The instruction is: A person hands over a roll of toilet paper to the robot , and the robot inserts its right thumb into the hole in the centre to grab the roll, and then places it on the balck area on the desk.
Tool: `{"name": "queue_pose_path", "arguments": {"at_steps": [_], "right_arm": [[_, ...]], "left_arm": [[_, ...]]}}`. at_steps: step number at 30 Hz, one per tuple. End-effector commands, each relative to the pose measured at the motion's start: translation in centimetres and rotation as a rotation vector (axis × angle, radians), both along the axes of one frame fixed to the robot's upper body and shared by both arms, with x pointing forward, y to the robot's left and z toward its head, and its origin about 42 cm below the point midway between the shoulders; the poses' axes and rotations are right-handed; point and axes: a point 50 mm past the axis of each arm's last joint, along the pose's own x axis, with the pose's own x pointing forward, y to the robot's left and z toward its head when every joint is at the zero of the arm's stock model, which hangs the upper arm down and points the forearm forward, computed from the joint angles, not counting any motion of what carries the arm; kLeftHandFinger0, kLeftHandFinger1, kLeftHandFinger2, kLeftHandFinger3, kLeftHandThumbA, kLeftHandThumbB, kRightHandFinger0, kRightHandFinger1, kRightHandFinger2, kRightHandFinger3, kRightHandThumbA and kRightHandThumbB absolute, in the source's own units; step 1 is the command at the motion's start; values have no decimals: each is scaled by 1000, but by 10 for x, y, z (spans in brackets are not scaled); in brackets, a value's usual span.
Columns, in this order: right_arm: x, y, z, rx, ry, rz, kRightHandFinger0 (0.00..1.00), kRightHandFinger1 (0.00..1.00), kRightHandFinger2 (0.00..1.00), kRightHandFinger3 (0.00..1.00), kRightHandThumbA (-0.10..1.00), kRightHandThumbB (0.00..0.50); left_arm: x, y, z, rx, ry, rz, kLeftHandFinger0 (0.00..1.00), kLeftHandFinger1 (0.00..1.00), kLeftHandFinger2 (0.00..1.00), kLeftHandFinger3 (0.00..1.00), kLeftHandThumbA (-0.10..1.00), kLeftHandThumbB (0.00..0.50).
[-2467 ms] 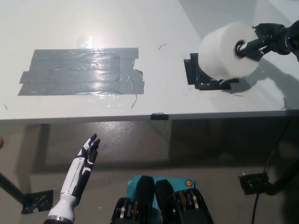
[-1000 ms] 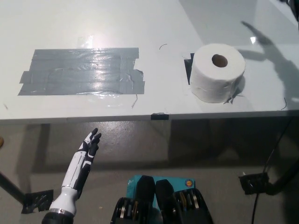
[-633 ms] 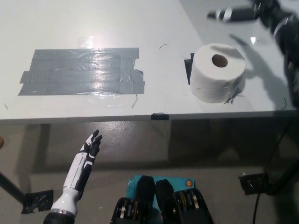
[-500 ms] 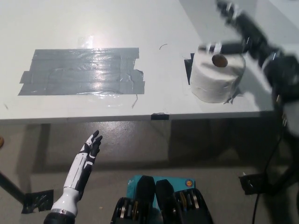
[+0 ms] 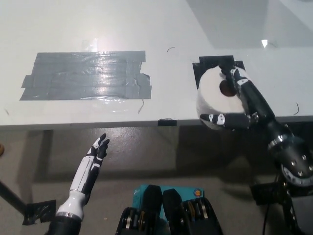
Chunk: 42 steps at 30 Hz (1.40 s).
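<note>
The white toilet paper roll (image 5: 214, 95) is tilted at the table's front edge, its centre hole facing up towards me. My black right hand (image 5: 243, 105) is open on it: one finger lies across the top beside the hole and another wraps under the roll's near side. The black taped area (image 5: 215, 64) lies bare just behind the roll. My white left hand (image 5: 93, 164) rests open at the lower left, below the table edge.
A large patch of grey tape (image 5: 85, 73) covers the left part of the white table (image 5: 161, 29). A small black tape tab (image 5: 167, 121) sits on the front edge. A thin dark wire (image 5: 296, 108) lies at the right. Floor shows below the table.
The roll stood alone on the black area a second ago. My right hand swept in from the upper right, reached the roll and drew it towards the front edge, baring the black patch.
</note>
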Motion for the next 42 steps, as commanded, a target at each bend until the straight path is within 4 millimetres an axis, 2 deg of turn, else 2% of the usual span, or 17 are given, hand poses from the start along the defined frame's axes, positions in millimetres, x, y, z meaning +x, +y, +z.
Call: {"name": "queue_pose_path", "arguments": {"at_steps": [1, 12, 15, 20, 23, 24, 29, 30, 31, 32, 34, 35, 36, 38, 40, 42], "right_arm": [[-128, 2, 144, 231, -784, 32, 1000, 1000, 1000, 1000, 1000, 334], [-120, -6, 146, 203, -771, 7, 1000, 1000, 1000, 1000, 1000, 306], [-110, -12, 147, 181, -739, -24, 1000, 1000, 1000, 1000, 1000, 296], [-94, -16, 133, 189, -681, -39, 1000, 1000, 1000, 1000, 1000, 265], [-98, -8, 125, 193, -679, -21, 1000, 1000, 1000, 1000, 1000, 273], [-99, -7, 124, 192, -681, -17, 1000, 1000, 1000, 1000, 1000, 262], [-123, 12, 94, 218, -628, 32, 1000, 1000, 1000, 1000, 1000, 258], [-126, 14, 89, 225, -617, 35, 1000, 1000, 1000, 1000, 1000, 273], [-138, 19, 68, 238, -569, 52, 1000, 1000, 1000, 1000, 1000, 284], [-141, 19, 62, 236, -558, 56, 1000, 1000, 1000, 1000, 1000, 285], [-155, 19, 39, 223, -492, 53, 1000, 1000, 1000, 1000, 1000, 282], [-158, 18, 35, 223, -481, 52, 1000, 1000, 1000, 1000, 1000, 282], [-168, 16, 19, 211, -426, 28, 1000, 1000, 1000, 1000, 1000, 303], [-179, 11, -6, 193, -362, 3, 1000, 1000, 1000, 1000, 1000, 286], [-184, 8, -16, 185, -334, -8, 1000, 1000, 1000, 1000, 1000, 291], [-189, 2, -36, 176, -289, -19, 1000, 1000, 1000, 1000, 1000, 264]], "left_arm": [[45, -10, 53, -13, -202, -46, 1000, 1000, 1000, 1000, 1000, 36], [41, -6, 50, -3, -200, -40, 1000, 1000, 1000, 1000, 1000, 46], [40, -6, 49, 2, -201, -43, 1000, 1000, 1000, 1000, 1000, 42], [33, -5, 43, -8, -183, -40, 1000, 1000, 1000, 1000, 1000, 48], [32, -5, 44, -8, -179, -38, 1000, 1000, 1000, 1000, 1000, 48], [32, -5, 44, -7, -179, -39, 1000, 1000, 1000, 1000, 1000, 47], [27, -4, 42, -1, -170, -42, 1000, 1000, 1000, 1000, 1000, 46], [26, -4, 41, 1, -170, -43, 1000, 1000, 1000, 1000, 1000, 41], [22, -4, 37, 3, -162, -44, 1000, 1000, 1000, 1000, 1000, 31], [21, -4, 36, 4, -160, -44, 1000, 1000, 1000, 1000, 1000, 30], [14, -4, 30, 8, -150, -52, 1000, 1000, 1000, 1000, 1000, 21], [13, -3, 29, 9, -147, -53, 1000, 1000, 1000, 1000, 1000, 21], [8, -3, 25, 5, -135, -55, 1000, 1000, 1000, 1000, 1000, 26], [2, -3, 20, 8, -119, -55, 1000, 1000, 1000, 1000, 1000, 36], [-2, -2, 16, 8, -111, -55, 1000, 1000, 1000, 1000, 1000, 45], [-6, -2, 8, 14, -107, -53, 1000, 1000, 1000, 1000, 1000, 59]]}}
